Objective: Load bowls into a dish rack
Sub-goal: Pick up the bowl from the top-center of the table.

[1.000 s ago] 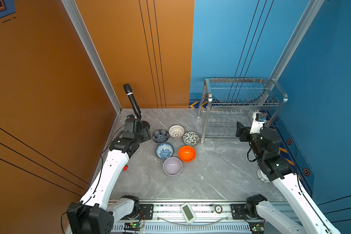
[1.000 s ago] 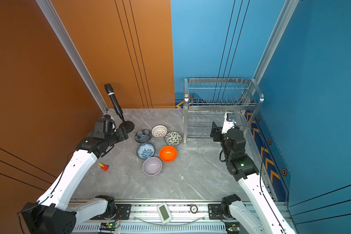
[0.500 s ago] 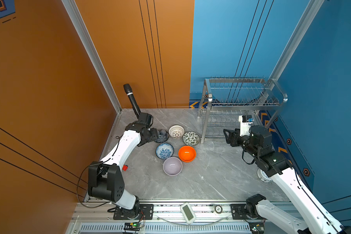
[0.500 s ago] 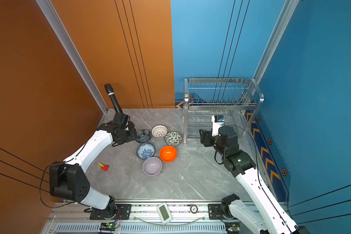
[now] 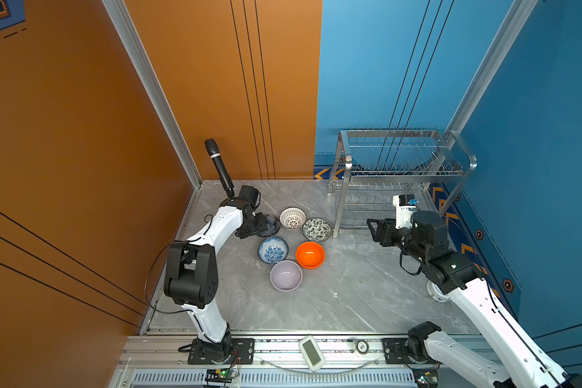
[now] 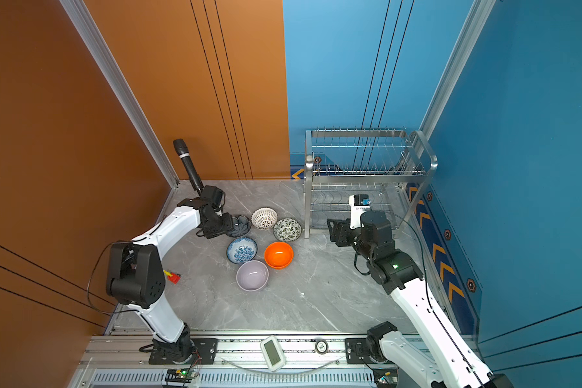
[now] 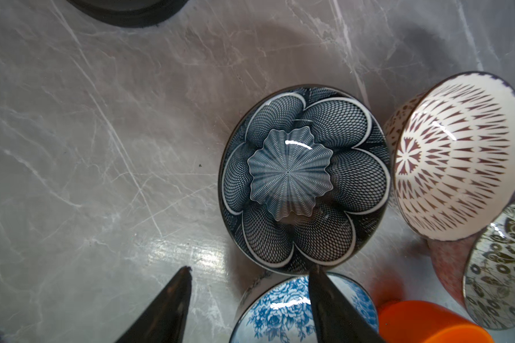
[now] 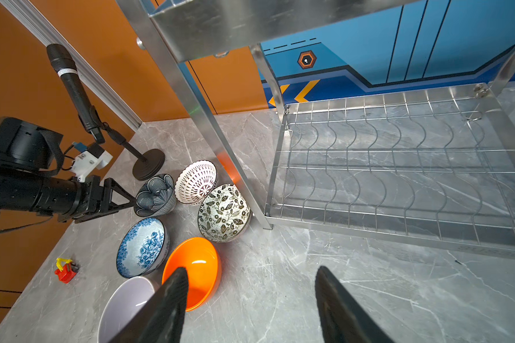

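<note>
Your left gripper is the nearer one, jaws spread, nothing pinched. The dark blue bowl sits on the table just ahead, offset toward one finger whose tip meets its rim. Right gripper — spread, empty — hangs beside the bare rack.

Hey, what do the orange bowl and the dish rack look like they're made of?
Orange bowl: probably plastic or melamine, possibly glazed ceramic; uniform colour, smooth gloss with a bright highlight.
Dish rack: metal, likely stainless steel; silvery flat legs with faint brushed reflections and thin shiny wire shelves.
</note>
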You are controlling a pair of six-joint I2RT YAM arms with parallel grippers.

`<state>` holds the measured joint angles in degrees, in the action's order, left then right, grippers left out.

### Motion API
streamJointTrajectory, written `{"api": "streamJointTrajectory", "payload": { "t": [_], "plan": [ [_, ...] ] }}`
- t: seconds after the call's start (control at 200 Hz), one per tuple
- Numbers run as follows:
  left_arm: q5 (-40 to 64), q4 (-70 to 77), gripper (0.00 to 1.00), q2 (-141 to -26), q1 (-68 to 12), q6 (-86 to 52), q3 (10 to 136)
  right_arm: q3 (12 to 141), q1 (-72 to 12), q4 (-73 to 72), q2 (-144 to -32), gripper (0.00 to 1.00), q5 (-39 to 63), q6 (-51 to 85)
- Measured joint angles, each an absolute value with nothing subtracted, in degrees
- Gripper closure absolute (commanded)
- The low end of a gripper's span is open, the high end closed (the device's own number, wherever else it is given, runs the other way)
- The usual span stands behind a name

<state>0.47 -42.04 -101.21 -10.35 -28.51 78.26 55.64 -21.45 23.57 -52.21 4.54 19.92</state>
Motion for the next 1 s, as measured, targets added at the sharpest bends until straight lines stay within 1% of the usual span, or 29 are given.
{"api": "streamJointTrajectory", "payload": {
  "t": [0.11, 0.205, 0.235, 0.285, 0.335, 0.401, 0.466, 0.636, 0.751, 0.881, 1.001],
  "plan": [
    [0.47, -42.04, 0.38, -102.45, -10.09, -28.34, 78.46, 55.64, -21.45, 23.57, -52.21, 0.32, 4.56, 20.03],
    [0.47, -42.02, 0.41, -103.04, -9.8, -28.34, 78.46, 55.64, -21.45, 23.55, -52.31, 0.32, 4.56, 20.03],
    [0.47, -42.02, 0.43, -103.18, -9.76, -28.34, 78.46, 55.64, -21.45, 23.55, -52.36, 0.32, 4.56, 20.03],
    [0.45, -41.93, 0.49, -103.46, -9.63, -28.49, 78.46, 55.64, -21.45, 23.55, -52.42, 0.32, 4.56, 20.03],
    [0.47, -41.82, 0.52, -103.92, -9.43, -28.25, 78.56, 55.64, -21.45, 23.55, -52.51, 0.32, 4.56, 20.03],
    [0.47, -41.56, 0.53, -104.73, -9.23, -28.32, 78.59, 55.64, -21.45, 23.51, -52.69, 0.32, 4.58, 20.03],
    [0.47, -41.32, 0.56, -105.41, -8.93, -28.34, 78.59, 55.64, -21.45, 23.51, -52.95, 0.32, 4.6, 20.01],
    [0.54, -39.75, 0.58, -106.56, -8.19, -28.58, 78.59, 55.64, -21.45, 23.49, -53.43, 0.32, 5.02, 20.01],
    [0.73, -38.48, 0.62, -107.07, -8.19, -28.84, 78.59, 55.64, -21.45, 23.46, -53.43, 0.32, 5.28, 20.03],
    [1.13, -37.23, 0.72, -107.63, -8.19, -29.04, 78.59, 55.64, -21.45, 23.46, -53.43, 0.33, 5.41, 20.03],
    [1.17, -36.82, 0.78, -108.47, -8.19, -29.43, 78.59, 55.64, -21.45, 23.44, -53.43, 0.33, 5.41, 20.03]
  ]
}}
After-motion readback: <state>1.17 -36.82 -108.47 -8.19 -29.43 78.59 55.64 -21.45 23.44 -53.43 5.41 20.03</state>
